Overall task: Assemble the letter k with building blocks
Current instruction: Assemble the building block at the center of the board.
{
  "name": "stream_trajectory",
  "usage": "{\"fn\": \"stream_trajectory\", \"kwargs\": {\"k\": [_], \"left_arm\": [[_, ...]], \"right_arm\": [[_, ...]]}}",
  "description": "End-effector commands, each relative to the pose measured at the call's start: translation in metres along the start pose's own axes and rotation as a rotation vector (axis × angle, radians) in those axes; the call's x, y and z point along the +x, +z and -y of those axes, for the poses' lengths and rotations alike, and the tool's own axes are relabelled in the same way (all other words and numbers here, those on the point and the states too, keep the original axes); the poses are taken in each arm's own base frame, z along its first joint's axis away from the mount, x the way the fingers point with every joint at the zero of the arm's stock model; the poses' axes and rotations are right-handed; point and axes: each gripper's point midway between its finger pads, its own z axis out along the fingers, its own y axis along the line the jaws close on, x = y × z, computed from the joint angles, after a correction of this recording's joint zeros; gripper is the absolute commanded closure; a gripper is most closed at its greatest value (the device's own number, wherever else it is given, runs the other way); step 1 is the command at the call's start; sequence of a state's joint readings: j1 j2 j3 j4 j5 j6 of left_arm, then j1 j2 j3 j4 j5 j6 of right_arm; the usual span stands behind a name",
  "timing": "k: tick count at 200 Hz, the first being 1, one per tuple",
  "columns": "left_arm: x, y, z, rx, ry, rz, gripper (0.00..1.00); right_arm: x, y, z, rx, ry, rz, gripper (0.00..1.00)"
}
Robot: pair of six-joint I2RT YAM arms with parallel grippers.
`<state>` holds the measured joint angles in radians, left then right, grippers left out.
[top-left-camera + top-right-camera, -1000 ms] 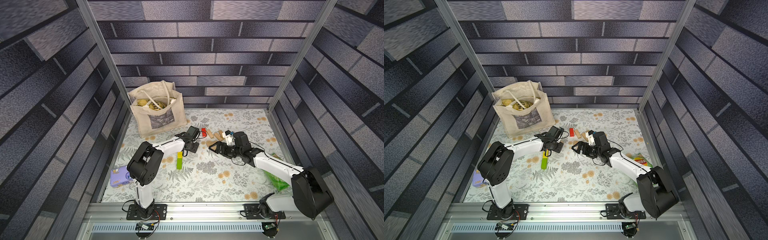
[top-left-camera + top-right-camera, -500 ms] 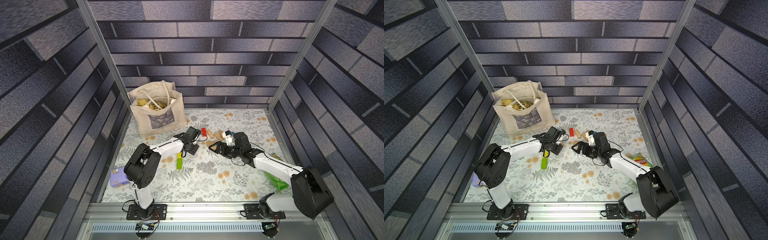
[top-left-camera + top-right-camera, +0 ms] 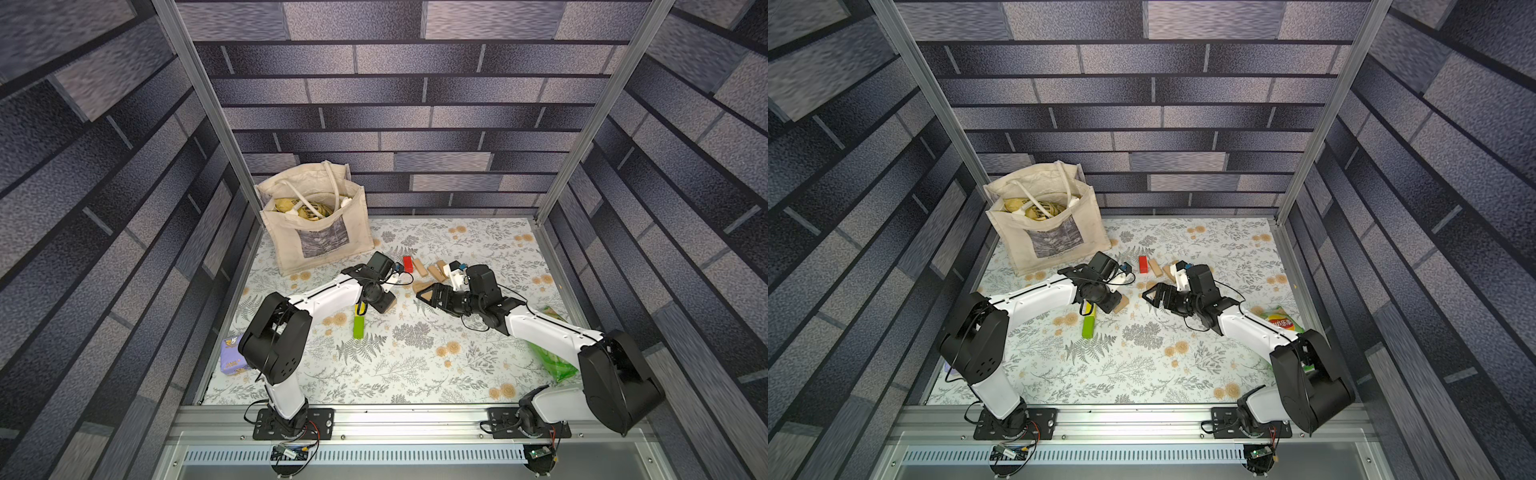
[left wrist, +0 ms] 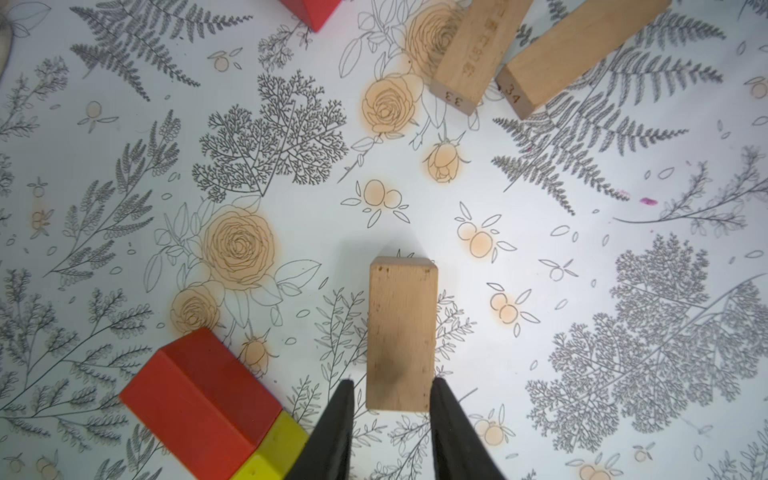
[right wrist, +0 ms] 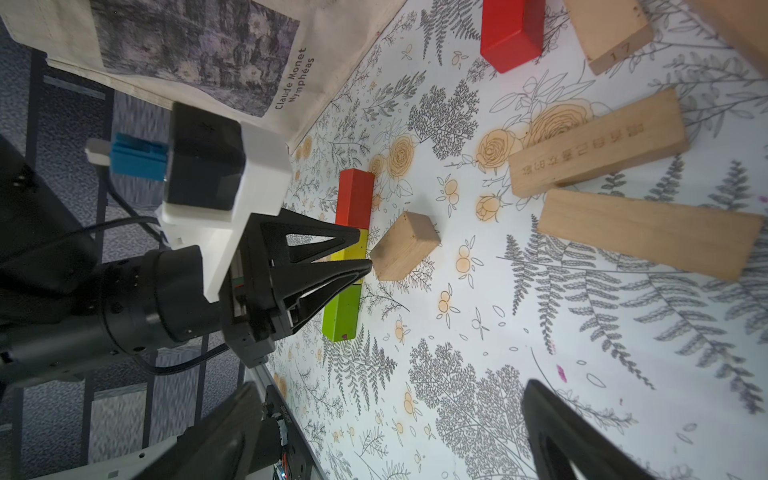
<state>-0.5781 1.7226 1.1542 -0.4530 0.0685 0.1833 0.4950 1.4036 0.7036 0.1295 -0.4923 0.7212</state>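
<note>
A red (image 5: 354, 199), a yellow (image 4: 270, 449) and a green block (image 3: 358, 327) lie end to end in a row. A plain wooden block (image 4: 402, 332) lies flat on the mat, slanting away from the yellow one. My left gripper (image 4: 390, 382) straddles its near end, narrowly open: one finger touches it and a slim gap shows at the other. My right gripper (image 5: 390, 384) hangs wide open and empty over bare mat. A second red block (image 3: 407, 264) and several plain blocks (image 5: 594, 143) lie behind, near the right gripper (image 3: 432, 295).
A canvas tote bag (image 3: 316, 237) stands at the back left. A green crisp packet (image 3: 1281, 322) lies under the right arm, and a purple packet (image 3: 232, 353) sits at the left edge. Brick-patterned walls close in the floral mat (image 3: 415, 365).
The left arm's elbow has shifted slightly while its gripper stays at the plain block. The right arm has not moved.
</note>
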Motion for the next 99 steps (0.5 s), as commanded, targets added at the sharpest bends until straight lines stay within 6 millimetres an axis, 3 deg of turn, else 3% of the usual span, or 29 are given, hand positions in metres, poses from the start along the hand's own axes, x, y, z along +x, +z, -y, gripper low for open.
{"fn": "stream_trajectory", "kwargs": {"k": [1, 38, 66, 99], "left_arm": [[0.011, -0.008, -0.002, 0.008, 0.014, -0.027, 0.65], [0.001, -0.008, 0.015, 0.058, 0.02, -0.008, 0.51], [0.001, 0.005, 0.025, 0.079, 0.046, -0.029, 0.49], [-0.006, 0.015, 0.02, 0.053, 0.029, -0.027, 0.48]], "right_arm": [[-0.001, 0.002, 0.0, -0.017, -0.008, -0.005, 0.0], [-0.004, 0.006, -0.002, -0.019, -0.012, -0.013, 0.0], [-0.004, 0.007, -0.001, -0.017, -0.009, -0.015, 0.0], [-0.001, 0.006, 0.002, -0.011, -0.008, -0.016, 0.0]]}}
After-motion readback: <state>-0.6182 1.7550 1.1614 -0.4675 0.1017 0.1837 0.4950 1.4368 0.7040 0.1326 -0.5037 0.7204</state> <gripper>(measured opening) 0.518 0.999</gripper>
